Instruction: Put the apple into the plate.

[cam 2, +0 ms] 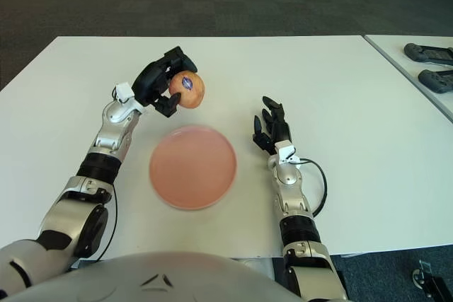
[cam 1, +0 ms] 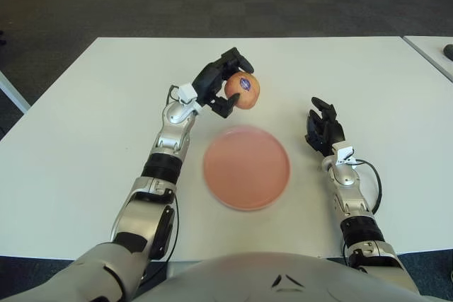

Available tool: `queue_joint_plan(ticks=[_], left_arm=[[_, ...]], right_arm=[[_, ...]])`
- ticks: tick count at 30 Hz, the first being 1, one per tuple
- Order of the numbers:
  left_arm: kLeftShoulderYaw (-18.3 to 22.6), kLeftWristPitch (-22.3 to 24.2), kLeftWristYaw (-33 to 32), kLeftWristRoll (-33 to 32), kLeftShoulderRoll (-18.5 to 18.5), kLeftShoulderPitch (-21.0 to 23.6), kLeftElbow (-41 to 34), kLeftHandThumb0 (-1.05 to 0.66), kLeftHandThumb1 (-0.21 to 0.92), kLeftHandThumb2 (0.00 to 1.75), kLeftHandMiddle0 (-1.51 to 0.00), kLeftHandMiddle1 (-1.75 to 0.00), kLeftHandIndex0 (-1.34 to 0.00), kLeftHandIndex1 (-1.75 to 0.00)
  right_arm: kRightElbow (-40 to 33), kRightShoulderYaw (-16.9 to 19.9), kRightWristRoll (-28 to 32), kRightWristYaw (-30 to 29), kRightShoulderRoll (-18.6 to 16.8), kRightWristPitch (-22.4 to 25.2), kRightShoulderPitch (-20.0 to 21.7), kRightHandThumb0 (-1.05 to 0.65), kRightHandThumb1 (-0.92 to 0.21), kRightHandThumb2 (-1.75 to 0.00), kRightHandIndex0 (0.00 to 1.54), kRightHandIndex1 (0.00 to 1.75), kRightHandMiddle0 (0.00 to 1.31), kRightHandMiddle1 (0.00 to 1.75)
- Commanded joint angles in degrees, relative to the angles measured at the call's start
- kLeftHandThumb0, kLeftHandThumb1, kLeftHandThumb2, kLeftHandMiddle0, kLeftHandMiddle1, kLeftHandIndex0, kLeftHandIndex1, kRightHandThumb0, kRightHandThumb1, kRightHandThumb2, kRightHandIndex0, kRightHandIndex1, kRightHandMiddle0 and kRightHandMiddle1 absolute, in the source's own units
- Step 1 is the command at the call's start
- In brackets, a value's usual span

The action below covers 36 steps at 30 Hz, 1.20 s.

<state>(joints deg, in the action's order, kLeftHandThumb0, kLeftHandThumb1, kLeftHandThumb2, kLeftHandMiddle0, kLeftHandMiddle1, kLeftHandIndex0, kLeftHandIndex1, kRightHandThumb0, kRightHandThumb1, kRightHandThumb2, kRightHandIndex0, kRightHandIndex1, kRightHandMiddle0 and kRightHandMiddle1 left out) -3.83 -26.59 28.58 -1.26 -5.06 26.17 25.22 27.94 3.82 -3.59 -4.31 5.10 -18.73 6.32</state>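
Left eye view: left hand (cam 1: 221,84) is up off the table (cam 1: 85,125), black fingers (cam 1: 228,60) wrapped round the apple (cam 1: 244,91). Apple sits at the hand's right side, fingers curling over its top and back, thumb under it at the front. Sticker on the apple faces the camera. Apple is in the air, above the table just past the far edge of the plate (cam 1: 246,167), not over the plate's middle. Plate is pink, round, lying flat on the white table btwn the two arms, near the robot's body. Left forearm runs from lower left up to the hand.

Right hand (cam 1: 323,128) shows to the right of the plate, near it but apart, fingers loosely straight and pointing away from the robot, holding nothing. A black cable loops beside the right forearm.

Right eye view: two dark gadgets (cam 2: 429,65) on a second table at far right.
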Motion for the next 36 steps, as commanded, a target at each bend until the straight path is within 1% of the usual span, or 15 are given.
queue_joint_plan(ticks=[1, 9, 13, 16, 22, 29, 36], left_arm=[[-0.81, -3.4, -0.03, 0.94, -1.32, -0.54, -0.49, -0.51, 0.22, 1.43, -1.22, -1.75, -0.69, -1.75], [-3.52, -5.9, 2.84, 0.46, -3.16, -5.01, -3.55, -0.5, 0.22, 1.43, -1.2, -1.75, -0.68, -1.75], [-4.52, -7.06, 3.5, 0.8, -4.05, -6.12, -4.61, -0.5, 0.24, 1.41, -1.18, -1.75, -0.67, -1.75], [-5.19, -8.52, 3.75, 1.7, -4.86, -6.75, -5.18, -0.49, 0.25, 1.39, -1.17, -1.75, -0.66, -1.75], [-6.18, -9.67, 4.01, 2.66, -6.06, -7.25, -5.47, -0.49, 0.26, 1.38, -1.16, -1.75, -0.65, -1.75], [-7.31, -10.3, 4.51, 3.32, -7.8, -8.03, -6.06, -0.49, 0.27, 1.37, -1.16, -1.75, -0.65, -1.75], [-8.8, -9.68, 5.6, 3.8, -9.47, -9.11, -7.29, -0.49, 0.27, 1.37, -1.15, -1.75, -0.64, -1.75]], right_arm=[[3.22, 0.09, 0.27, 0.2, -0.23, 2.74, -2.17, -0.69, -0.92, -0.74, 0.24, 0.0, 0.0, 0.56], [3.56, 0.23, 0.35, 0.27, -0.25, 2.46, -2.04, -0.69, -0.92, -0.74, 0.25, 0.0, 0.0, 0.57], [3.77, 0.31, 0.32, 0.3, -0.29, 2.2, -1.98, -0.69, -0.92, -0.74, 0.25, 0.0, 0.0, 0.56], [3.95, 0.34, 0.24, 0.22, -0.32, 1.92, -1.94, -0.7, -0.92, -0.74, 0.24, 0.0, 0.0, 0.55], [4.38, 0.39, 0.15, 0.23, -0.16, 1.6, -1.69, -0.7, -0.92, -0.74, 0.24, 0.0, 0.0, 0.54], [5.08, 0.51, 0.12, 0.3, 0.0, 1.09, -1.46, -0.7, -0.92, -0.75, 0.24, 0.0, 0.0, 0.53], [5.8, 0.59, 0.06, 0.36, 0.21, 0.68, -1.16, -0.7, -0.92, -0.76, 0.24, 0.0, 0.0, 0.53]])
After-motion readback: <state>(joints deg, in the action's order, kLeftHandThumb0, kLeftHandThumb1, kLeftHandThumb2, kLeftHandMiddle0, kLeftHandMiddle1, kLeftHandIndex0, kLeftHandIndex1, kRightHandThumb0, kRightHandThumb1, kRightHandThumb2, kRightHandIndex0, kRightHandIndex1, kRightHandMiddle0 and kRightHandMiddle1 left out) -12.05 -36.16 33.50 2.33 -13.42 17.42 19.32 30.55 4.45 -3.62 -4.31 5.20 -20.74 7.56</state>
